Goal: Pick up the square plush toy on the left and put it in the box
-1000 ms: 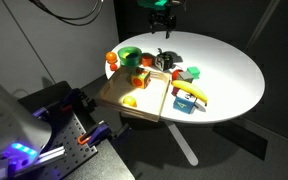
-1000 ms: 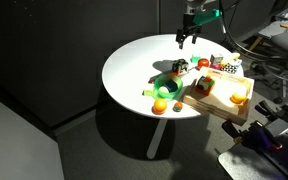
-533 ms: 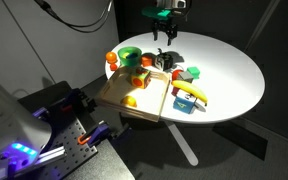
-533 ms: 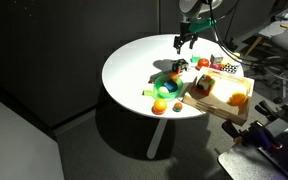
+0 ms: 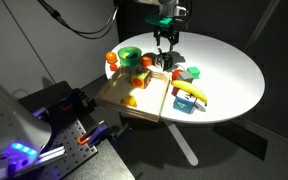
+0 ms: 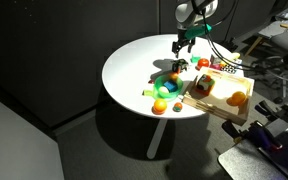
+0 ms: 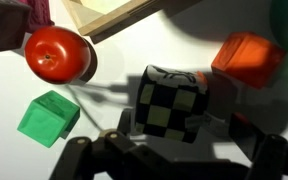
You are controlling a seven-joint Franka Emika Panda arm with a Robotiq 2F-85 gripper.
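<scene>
Lies open from above at the square plush toy (image 7: 169, 105), with narrow strips of bare table (image 7: 4, 100) either side, hemmed by a toy tomato (image 7: 54, 55) and green block (image 7: 49, 117) on one flank, an orange block (image 7: 246, 60) opposite, the box (image 7: 124, 18) wall beyond.

A round white table (image 5: 229, 70) carries a wooden box (image 5: 149, 95) at its edge, with a green bowl (image 5: 129, 55) beside it. A checked plush cube (image 7: 169, 105), toy tomato (image 7: 56, 55), green block (image 7: 49, 117) and orange block (image 7: 249, 58) lie nearby.
</scene>
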